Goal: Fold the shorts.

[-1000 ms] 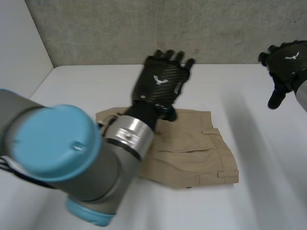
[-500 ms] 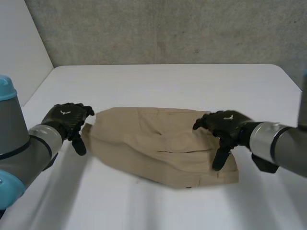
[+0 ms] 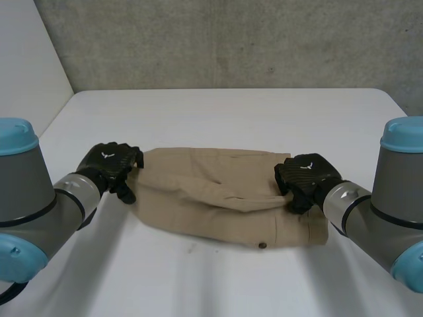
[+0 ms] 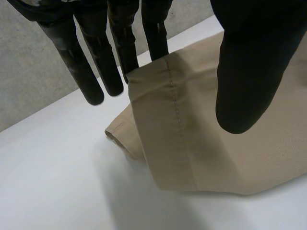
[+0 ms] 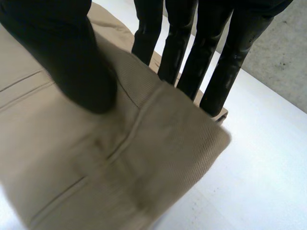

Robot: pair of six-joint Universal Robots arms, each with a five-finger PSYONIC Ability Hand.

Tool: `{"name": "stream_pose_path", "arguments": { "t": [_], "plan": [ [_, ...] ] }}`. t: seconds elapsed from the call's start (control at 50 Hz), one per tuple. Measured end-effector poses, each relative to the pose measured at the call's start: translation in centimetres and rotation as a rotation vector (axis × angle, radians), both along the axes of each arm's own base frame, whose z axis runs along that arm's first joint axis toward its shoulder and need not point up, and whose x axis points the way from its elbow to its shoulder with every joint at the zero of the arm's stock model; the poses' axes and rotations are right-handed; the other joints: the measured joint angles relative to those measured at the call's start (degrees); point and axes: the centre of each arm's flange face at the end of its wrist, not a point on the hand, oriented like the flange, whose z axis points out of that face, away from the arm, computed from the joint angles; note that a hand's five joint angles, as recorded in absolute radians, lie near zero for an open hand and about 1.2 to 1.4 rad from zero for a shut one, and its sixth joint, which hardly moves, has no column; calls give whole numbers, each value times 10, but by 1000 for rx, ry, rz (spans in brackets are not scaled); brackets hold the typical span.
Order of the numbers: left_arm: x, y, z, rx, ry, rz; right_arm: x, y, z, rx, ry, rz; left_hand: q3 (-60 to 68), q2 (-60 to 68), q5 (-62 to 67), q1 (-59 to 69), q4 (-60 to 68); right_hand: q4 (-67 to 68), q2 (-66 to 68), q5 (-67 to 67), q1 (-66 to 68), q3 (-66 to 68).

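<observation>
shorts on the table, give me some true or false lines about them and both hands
1. The shorts are tan. True.
2. The left hand rests on the middle of the shorts. False: it is at their left end, with the hem between thumb and fingers.
3. The right hand pinches the right end of the shorts. True.
4. Part of the shorts hangs over the edge of the table. False: they lie wholly on the white tabletop, well inside its edges.
</observation>
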Motion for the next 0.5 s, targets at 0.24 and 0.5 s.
{"name": "stream_pose_path", "arguments": {
  "t": [0.24,0.5],
  "plan": [
    [0,-6,2,-44,12,1,8,-9,10,-61,13,40,291,299,293,296,295,104,97,105,72,93],
    [-18,-68,122,-609,189,33,43,-76,126,-731,-21,16,336,343,315,306,342,105,98,105,72,102]
  ]
}}
